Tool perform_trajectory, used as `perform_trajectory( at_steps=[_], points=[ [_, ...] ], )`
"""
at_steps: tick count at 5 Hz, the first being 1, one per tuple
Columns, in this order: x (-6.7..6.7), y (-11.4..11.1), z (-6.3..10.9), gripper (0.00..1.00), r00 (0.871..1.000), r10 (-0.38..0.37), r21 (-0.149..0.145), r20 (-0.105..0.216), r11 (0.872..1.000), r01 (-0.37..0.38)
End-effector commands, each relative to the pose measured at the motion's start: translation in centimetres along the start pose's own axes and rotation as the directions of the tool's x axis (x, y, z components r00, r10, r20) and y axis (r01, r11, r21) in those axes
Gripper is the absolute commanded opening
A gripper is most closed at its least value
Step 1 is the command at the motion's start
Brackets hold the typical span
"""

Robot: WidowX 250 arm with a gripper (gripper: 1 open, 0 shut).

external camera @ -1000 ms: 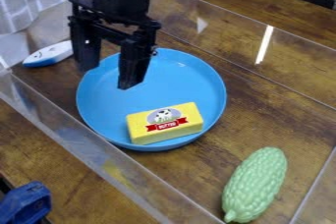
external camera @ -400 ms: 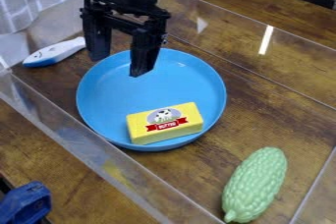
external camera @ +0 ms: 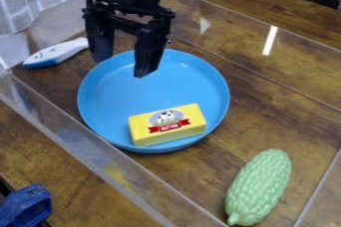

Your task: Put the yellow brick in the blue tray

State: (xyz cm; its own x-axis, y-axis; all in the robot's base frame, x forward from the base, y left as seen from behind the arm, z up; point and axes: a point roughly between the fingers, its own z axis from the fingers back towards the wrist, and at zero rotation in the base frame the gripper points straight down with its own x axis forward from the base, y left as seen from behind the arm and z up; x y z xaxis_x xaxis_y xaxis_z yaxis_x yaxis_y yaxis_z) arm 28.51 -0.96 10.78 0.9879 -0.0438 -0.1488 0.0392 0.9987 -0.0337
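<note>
Yellow brick lies flat inside the blue tray, toward its near rim. Red-and-white label on top with a small picture; text too small to read. Gripper hangs pointing straight down over the tray's far-left part, fingers spread wide and empty, holding nothing. Brick sits clear of the fingertips, nearer the camera and to the right, no contact. Green bumpy toy on the wooden table outside the tray, at lower right.
</note>
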Motion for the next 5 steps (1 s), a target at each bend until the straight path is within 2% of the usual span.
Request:
perform_trajectory(
  at_steps=[1,2,4,5],
  points=[
    [0.7,1.1,1.8,1.00,0.998,0.020,-0.004,0.056,1.000,-0.020],
    [0.9,1.4,2.4,1.00,0.998,0.010,-0.003,0.058,1.000,-0.010],
    [-0.3,3.1,3.7,1.00,0.997,0.056,-0.014,0.059,0.998,-0.056],
    [0.0,2.7,4.0,1.00,0.998,0.033,-0.014,0.056,0.999,-0.033]
  ],
)
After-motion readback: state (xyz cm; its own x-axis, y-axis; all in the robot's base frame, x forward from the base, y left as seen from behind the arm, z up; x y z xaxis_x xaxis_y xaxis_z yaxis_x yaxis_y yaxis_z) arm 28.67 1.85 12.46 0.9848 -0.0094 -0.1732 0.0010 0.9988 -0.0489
